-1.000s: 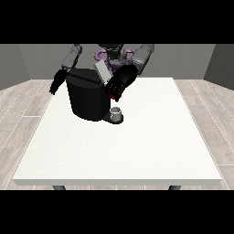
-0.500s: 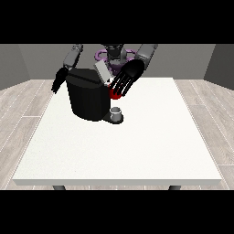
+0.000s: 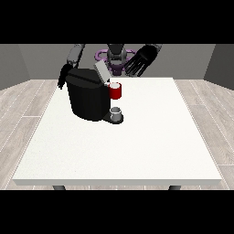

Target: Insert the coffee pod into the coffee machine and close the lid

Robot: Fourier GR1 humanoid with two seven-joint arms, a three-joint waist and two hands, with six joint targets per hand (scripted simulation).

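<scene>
The black coffee machine stands on the left half of the white table, its grey lid tilted up. A red thing at the machine shows at its front, just under the lid. Below that, a small grey thing sits on the machine's base; I cannot tell whether it is the pod. The hand at the view's right is raised above and to the right of the machine, open with fingers spread, holding nothing. The hand at the view's left hangs behind the machine's left edge.
The robot's torso is behind the table's far edge. White table surface stretches in front of and to the right of the machine.
The hand at the view's right has lifted off the machine's front and moved up and to the right. The red thing now shows uncovered. The other hand has moved a little up and to the right.
</scene>
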